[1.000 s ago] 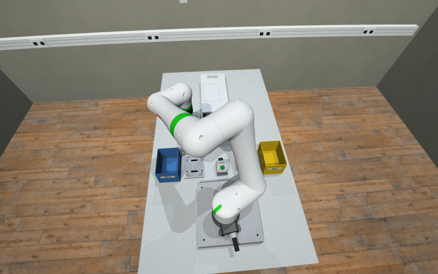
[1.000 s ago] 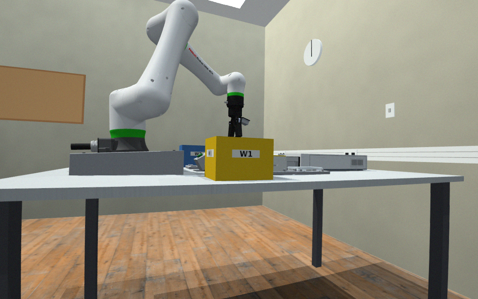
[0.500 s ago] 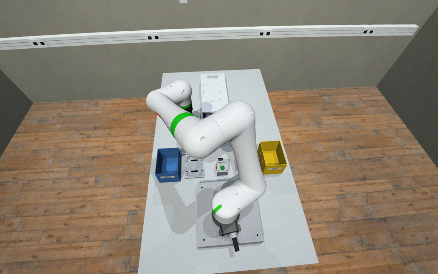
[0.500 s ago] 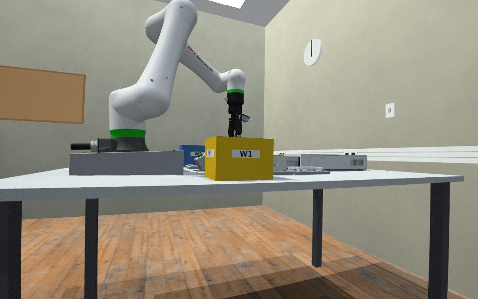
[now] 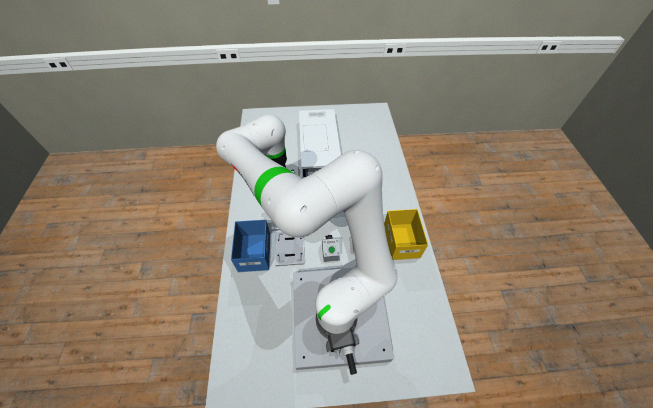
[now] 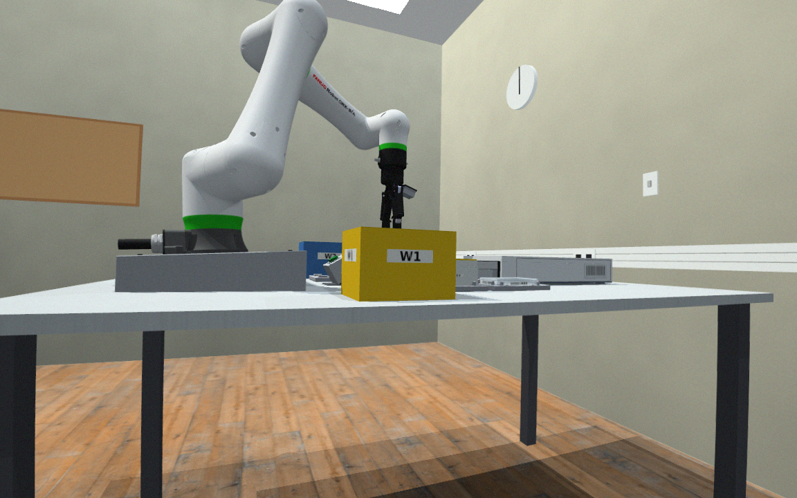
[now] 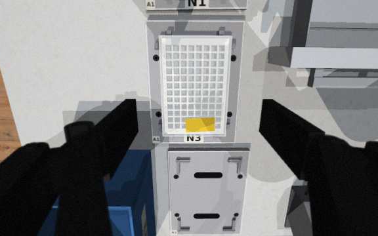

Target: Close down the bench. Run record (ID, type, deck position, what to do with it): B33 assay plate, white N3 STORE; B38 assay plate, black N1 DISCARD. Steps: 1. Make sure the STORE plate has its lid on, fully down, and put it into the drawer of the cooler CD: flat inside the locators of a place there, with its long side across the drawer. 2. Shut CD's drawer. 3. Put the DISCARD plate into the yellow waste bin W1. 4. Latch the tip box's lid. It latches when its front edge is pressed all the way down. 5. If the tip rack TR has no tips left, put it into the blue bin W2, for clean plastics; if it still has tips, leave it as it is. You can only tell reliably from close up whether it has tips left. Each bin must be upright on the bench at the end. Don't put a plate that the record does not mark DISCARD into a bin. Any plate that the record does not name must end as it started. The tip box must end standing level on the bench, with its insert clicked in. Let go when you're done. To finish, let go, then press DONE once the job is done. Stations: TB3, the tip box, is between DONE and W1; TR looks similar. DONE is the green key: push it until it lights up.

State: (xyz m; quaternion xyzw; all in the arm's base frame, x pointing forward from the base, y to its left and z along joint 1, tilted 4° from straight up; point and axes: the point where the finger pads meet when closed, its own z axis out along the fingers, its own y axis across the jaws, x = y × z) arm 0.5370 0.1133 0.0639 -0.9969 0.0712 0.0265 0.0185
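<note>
The white assay plate (image 7: 195, 86) lies in the nest marked N3 (image 7: 193, 138), with a yellow label at its near end. A clear cover seems to lie over its wells, but I cannot tell whether it is fully down. My gripper (image 7: 199, 115) hangs open and empty well above the plate, with one finger on each side of it in the wrist view. In the side view the gripper (image 6: 391, 219) points straight down behind the yellow bin W1 (image 6: 398, 262). The label of N1 (image 7: 196, 3) shows at the top edge; its plate is out of view.
An empty nest with corner locators (image 7: 207, 190) lies just before N3. The blue bin (image 5: 251, 245) stands to its left, the green DONE key (image 5: 330, 249) to its right, and the yellow bin (image 5: 406, 234) further right. The grey cooler (image 5: 319, 136) stands at the back. The arm hides the tip box.
</note>
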